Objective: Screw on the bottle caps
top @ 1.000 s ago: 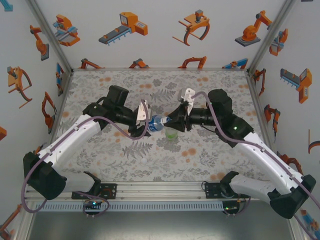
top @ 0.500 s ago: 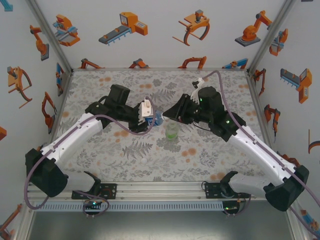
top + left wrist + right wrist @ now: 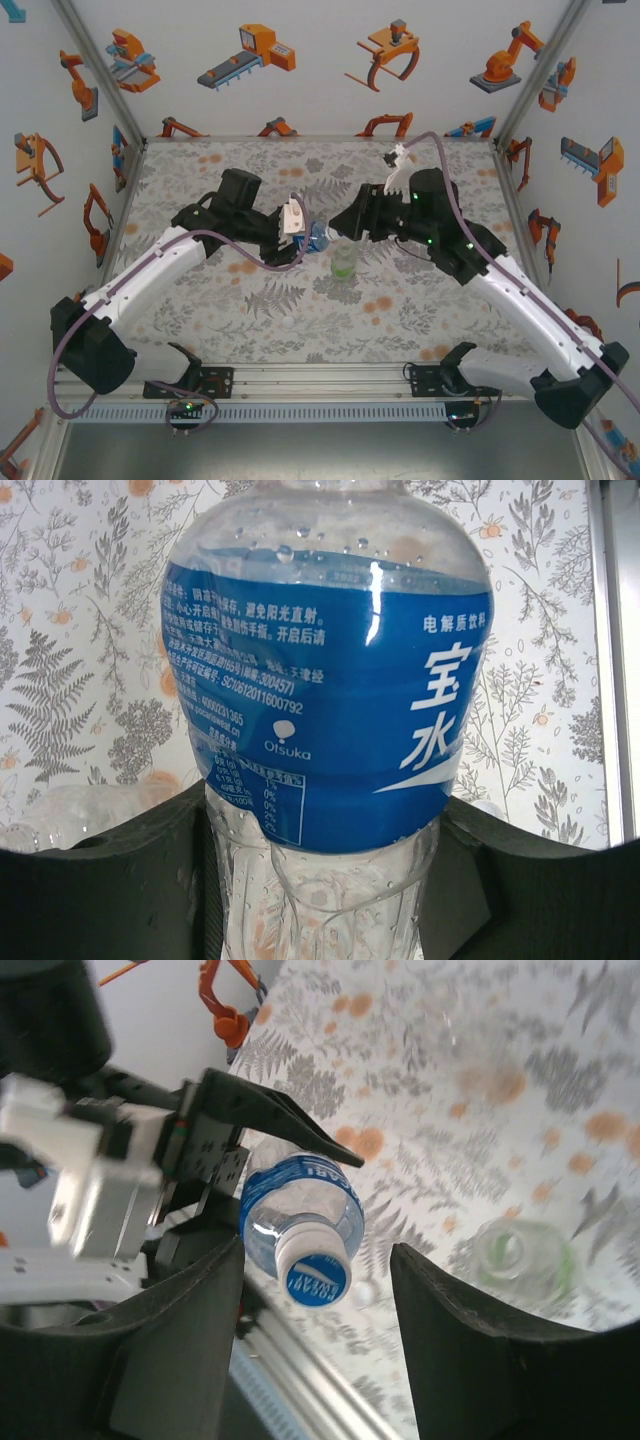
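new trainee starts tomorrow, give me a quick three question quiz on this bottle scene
1. Fill in: the green bottle stands on the ____.
2. True or false: the left gripper is shut on the blue-label bottle.
3. The right gripper is open. What sits between its fingers? A the green bottle; B the cap on the blue-label bottle; C nothing.
Key: 1 table; 2 true; 3 B.
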Motion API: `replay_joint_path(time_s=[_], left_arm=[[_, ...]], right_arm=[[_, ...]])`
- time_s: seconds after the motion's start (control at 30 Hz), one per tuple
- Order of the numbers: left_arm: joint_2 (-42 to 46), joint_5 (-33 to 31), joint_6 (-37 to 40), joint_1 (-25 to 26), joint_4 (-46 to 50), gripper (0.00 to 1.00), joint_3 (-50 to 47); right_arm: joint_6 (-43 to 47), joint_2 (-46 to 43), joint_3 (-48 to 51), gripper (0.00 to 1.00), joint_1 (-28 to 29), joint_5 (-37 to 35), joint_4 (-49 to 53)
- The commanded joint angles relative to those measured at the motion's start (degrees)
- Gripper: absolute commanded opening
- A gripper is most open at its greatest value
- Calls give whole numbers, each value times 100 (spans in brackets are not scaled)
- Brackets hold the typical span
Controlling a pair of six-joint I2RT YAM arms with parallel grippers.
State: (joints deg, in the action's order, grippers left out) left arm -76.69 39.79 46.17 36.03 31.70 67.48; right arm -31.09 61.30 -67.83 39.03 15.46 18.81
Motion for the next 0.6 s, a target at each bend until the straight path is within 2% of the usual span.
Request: replay_joint_path(time_s=[0.0,0.27,0.47,0.57], left_arm=[[117,464,136,3,11,0,72],[83,1459,701,2,557,0,195],[73,1598,856,8,718,0,236],[66,1586,890,6,742,0,235]], right_arm=[[1995,-435,147,59,-9,282,-640],[5606,-702,67,59,-9,2623,110],[6890,-485,-138,54,-2,3210,804],[6968,-396,-105,53,-9,3431,694]])
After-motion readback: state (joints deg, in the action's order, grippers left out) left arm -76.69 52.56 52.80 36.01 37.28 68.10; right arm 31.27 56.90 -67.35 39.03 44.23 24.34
